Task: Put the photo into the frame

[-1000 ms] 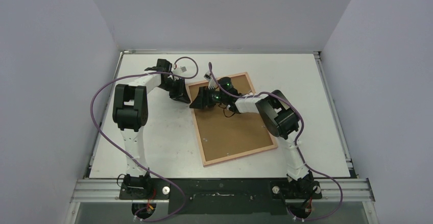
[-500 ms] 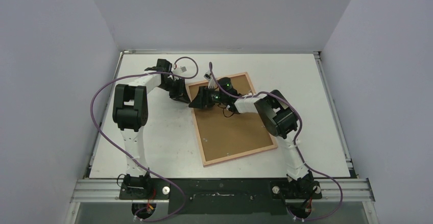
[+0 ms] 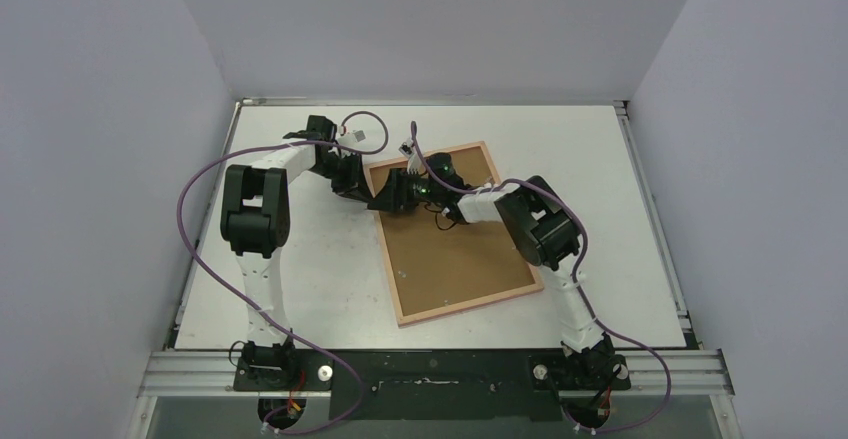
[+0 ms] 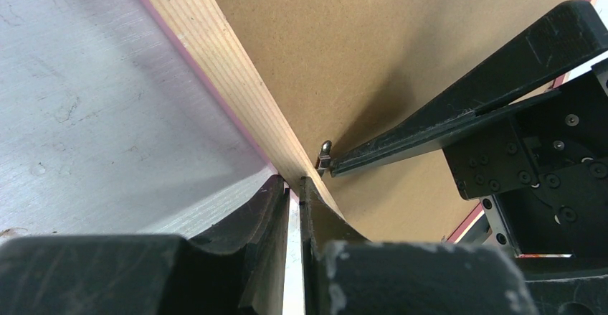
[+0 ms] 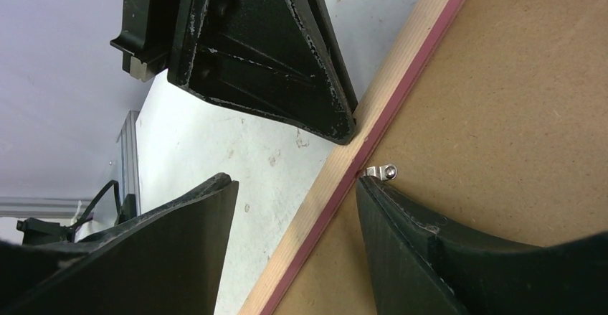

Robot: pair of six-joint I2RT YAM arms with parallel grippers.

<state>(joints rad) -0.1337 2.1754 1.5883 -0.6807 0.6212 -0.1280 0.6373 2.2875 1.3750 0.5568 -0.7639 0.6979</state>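
FACE DOWN: We see the salmon-edged, thin-railed wooden picture frame (image 3: 470, 303) lying on the white desk (image 3: 300, 279), with the brown hardboard backing panel (image 3: 460, 254) seated inside it. At the frame's rail facing the left arm, near its far corner, the left tool (image 4: 292, 184) is closed to a sliver with its tips at the rail's outer edge. We cannot tell whether it pinches the wood or only braces it. The right tool (image 5: 295, 182) stands partly open astride the same rail, one finger at a small silver retaining tab (image 5: 380, 172) just inside the frame, the other outside it. The photo shows in no view. We judge three risks: the finger may skid off the tab and gouge the panel, the frame may slide if the brace slips, and the two tools, almost touching, may collide.
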